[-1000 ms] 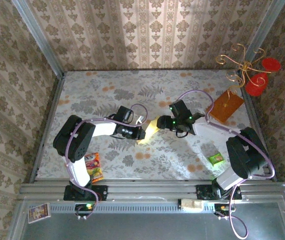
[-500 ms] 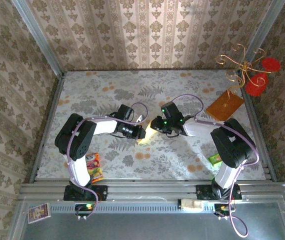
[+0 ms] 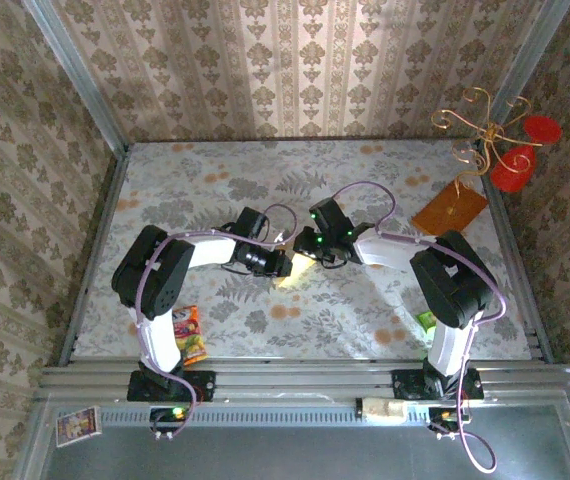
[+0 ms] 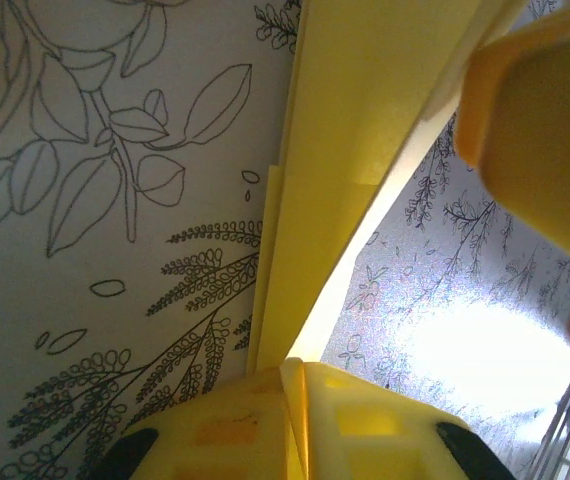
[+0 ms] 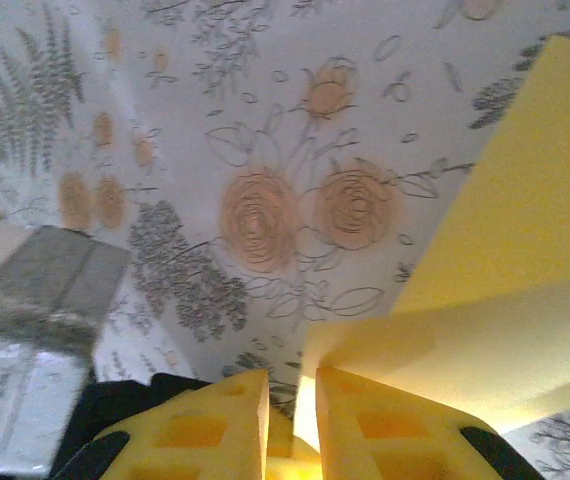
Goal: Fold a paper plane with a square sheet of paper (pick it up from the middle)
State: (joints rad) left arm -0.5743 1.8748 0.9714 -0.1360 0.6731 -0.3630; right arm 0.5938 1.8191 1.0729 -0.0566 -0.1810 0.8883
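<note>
The pale-yellow sheet of paper (image 3: 299,270) is folded into a narrow strip and hangs just above the middle of the table, between the two grippers. My left gripper (image 3: 283,265) is shut on it. In the left wrist view the folded paper (image 4: 365,120) runs up from the closed left gripper (image 4: 295,375), and a finger of the other gripper (image 4: 545,130) shows at the upper right. My right gripper (image 3: 311,257) faces the left one from the right. Its jaws (image 5: 292,385) are nearly together, with the paper (image 5: 525,250) not yet pinched in the narrow gap.
An orange-brown square board (image 3: 450,210) lies at the back right, below a gold wire stand with red discs (image 3: 505,150). A small green packet (image 3: 431,320) lies by the right arm's base. A colourful snack packet (image 3: 191,335) lies by the left arm's base.
The right arm has swung left up to the left gripper, and its jaws have gone from wide open to part open. The left gripper has kept its hold and barely moved.
</note>
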